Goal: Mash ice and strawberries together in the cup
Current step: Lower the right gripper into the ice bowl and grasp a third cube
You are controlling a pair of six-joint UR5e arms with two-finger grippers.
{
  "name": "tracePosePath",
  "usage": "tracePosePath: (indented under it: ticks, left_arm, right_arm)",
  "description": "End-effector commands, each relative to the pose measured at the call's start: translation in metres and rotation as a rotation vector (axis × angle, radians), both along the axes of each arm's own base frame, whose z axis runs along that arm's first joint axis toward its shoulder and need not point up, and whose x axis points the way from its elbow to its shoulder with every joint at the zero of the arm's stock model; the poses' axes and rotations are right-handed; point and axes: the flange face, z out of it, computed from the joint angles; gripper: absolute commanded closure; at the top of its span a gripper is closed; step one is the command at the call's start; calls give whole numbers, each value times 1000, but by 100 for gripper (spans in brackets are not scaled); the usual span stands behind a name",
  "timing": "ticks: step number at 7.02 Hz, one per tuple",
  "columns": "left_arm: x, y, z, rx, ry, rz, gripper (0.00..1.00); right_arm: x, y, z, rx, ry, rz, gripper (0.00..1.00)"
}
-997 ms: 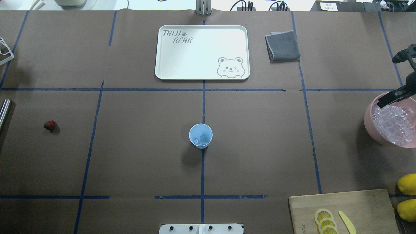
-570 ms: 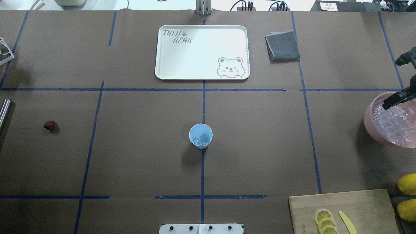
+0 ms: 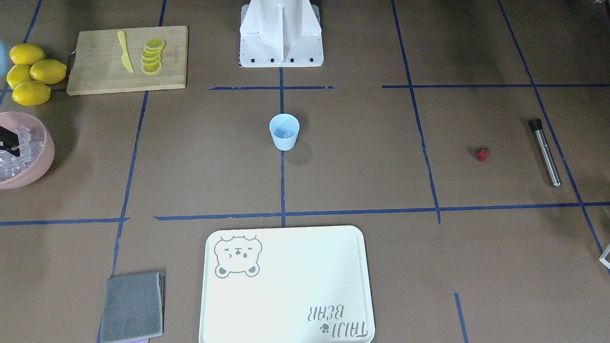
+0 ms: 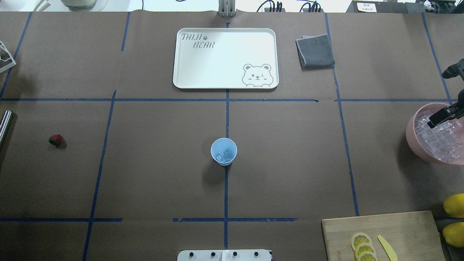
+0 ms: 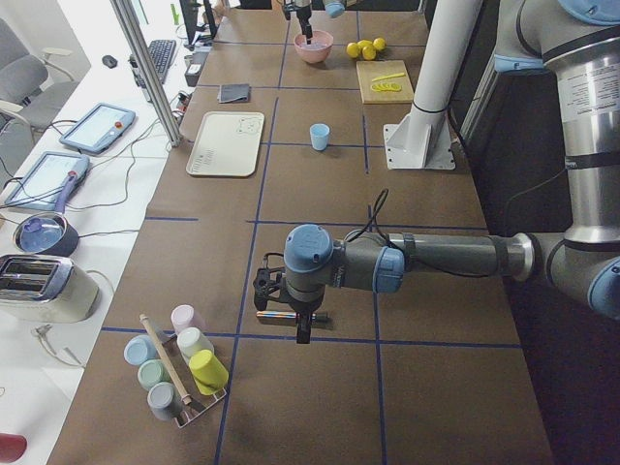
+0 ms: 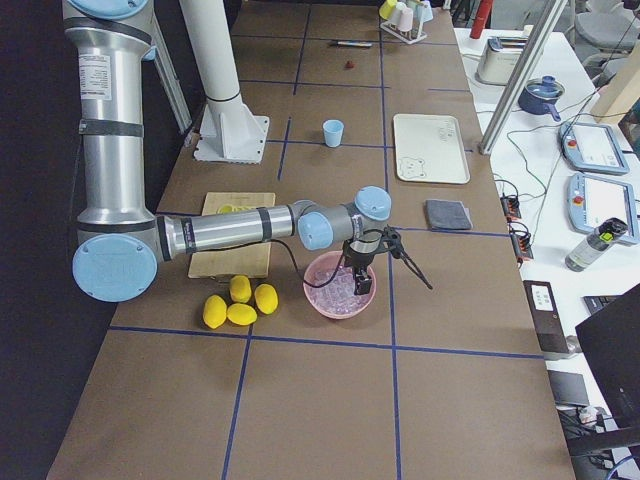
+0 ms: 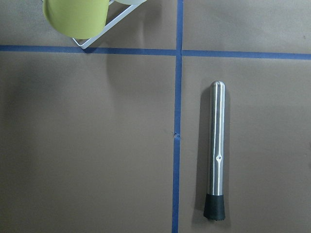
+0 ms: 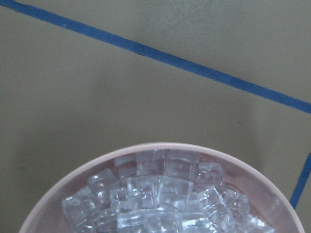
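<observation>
The light-blue cup [image 4: 224, 151] stands upright at the table's middle with a few ice cubes [image 4: 225, 156] in its bottom. A heap of ice [image 4: 440, 141] fills the pink bowl [image 4: 410, 135] at the right edge; it also shows in the right wrist view [image 8: 160, 199]. My right gripper [image 4: 441, 116] hangs over the bowl's far part; it is open. The strawberry [image 4: 55, 140] lies far left on the table. My left gripper [image 5: 296, 325] hovers above a steel muddler [image 7: 216, 155]; it is open.
A white bear tray [image 4: 181, 72] and a grey cloth [image 4: 315, 50] lie at the back. A cutting board [image 4: 398, 228] with lemon slices and a yellow knife sits front right, with whole lemons [image 4: 455, 205] beside it. A rack of cups [image 5: 184, 373] stands beyond the muddler.
My right gripper has shifted slightly toward the table's right edge and nearer side over the pink bowl. The cup, strawberry and muddler have not moved.
</observation>
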Motion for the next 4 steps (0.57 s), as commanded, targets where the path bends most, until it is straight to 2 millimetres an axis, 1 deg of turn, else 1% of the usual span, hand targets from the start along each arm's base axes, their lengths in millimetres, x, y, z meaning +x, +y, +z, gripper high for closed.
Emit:
tracePosePath:
  ticks: [1,3,4]
  left_arm:
    - [0,-1,-1,3,0,1,0]
    - [0,-1,-2,23,-1,0,0]
    - [0,-1,-2,23,-1,0,0]
  right_arm:
    - [0,1,10,-19,7,1,5]
    - [1,3,12,-21,8,-2,11]
    - [1,3,12,-24,8,1,22]
